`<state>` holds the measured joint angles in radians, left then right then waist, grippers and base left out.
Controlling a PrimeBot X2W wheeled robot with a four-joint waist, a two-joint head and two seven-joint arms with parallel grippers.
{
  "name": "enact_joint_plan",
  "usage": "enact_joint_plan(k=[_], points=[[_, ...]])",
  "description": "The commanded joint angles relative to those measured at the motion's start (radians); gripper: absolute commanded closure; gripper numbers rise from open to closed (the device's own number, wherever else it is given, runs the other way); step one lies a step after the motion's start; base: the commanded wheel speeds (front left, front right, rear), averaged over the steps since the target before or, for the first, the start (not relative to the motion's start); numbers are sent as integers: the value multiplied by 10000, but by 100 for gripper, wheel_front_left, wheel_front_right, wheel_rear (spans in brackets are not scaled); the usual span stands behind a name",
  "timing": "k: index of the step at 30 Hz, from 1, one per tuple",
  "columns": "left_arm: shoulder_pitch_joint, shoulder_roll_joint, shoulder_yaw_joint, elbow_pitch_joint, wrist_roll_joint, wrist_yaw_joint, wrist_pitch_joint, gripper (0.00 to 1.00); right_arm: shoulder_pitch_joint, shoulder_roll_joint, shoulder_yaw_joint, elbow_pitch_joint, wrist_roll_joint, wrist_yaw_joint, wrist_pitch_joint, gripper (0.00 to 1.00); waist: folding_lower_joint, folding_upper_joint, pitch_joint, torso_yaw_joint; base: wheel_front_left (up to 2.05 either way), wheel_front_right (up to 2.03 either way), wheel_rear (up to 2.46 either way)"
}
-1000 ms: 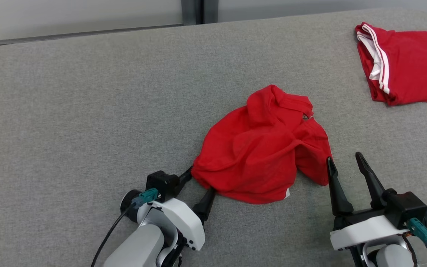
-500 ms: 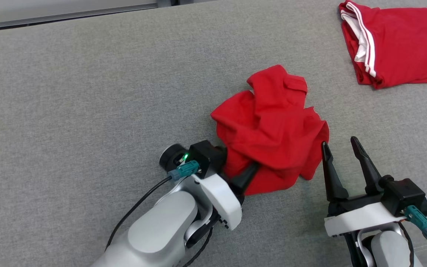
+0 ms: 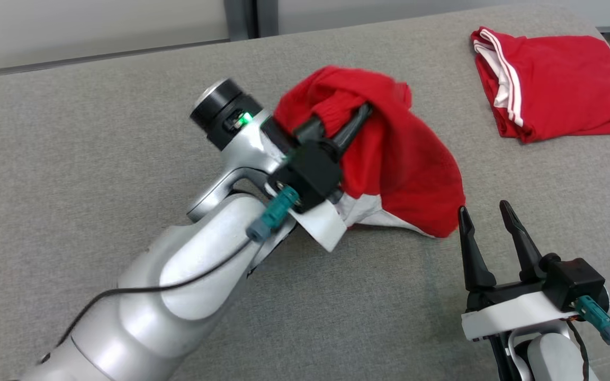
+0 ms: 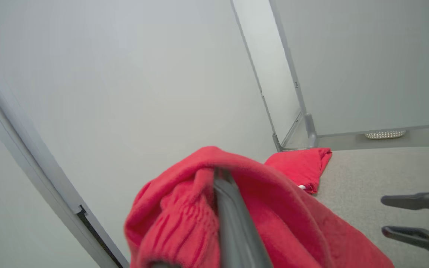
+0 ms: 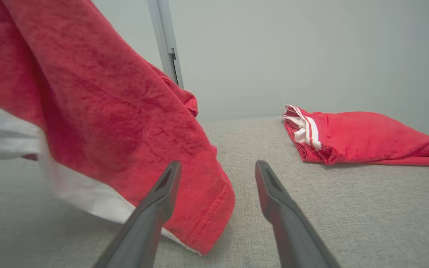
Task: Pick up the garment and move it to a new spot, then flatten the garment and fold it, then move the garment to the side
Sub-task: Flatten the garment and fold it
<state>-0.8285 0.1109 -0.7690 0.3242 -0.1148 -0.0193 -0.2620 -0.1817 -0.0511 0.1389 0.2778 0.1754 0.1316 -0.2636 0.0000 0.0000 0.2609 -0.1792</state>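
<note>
Since the garment hangs limp from the left gripper, which is clamped on a bunched ribbed edge, I judge it light, soft and not slippery. Its lower hem seems to rest on the grey padded surface below that claw. Next hold: the hem corner just beside the right gripper, jaws apart, empty. A folded red garment lies well beyond it.

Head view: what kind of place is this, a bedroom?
Probably not a bedroom; it looks more like a robot practice room for folding clothes. There's a big grey fabric-covered table, plain pale wall panels behind it, and a red garment already folded at the far right.
</note>
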Motion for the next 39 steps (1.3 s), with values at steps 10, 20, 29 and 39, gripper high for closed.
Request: enact_joint_plan(k=[10,20,29,39], points=[[2063,66,-1484,1017,-354,-785,-26,91,223,-21,-205,67,-133,-19,-10,0,0,0,-163,850,0,0,0],[2362,409,-2405,1859,-1156,-1097,-26,0,265,-105,-225,71,-71,-19,-11,0,0,0,-333,1032,0,0,0],[2381,2222,-3790,325,-762,-1099,550,0,505,-87,-259,36,-45,-19,-11,0,0,0,-442,1001,0,0,0],[1564,3641,-4973,-644,-41,-1097,731,0,408,-147,-236,-37,-34,-19,-9,0,0,0,-330,723,0,0,0]])
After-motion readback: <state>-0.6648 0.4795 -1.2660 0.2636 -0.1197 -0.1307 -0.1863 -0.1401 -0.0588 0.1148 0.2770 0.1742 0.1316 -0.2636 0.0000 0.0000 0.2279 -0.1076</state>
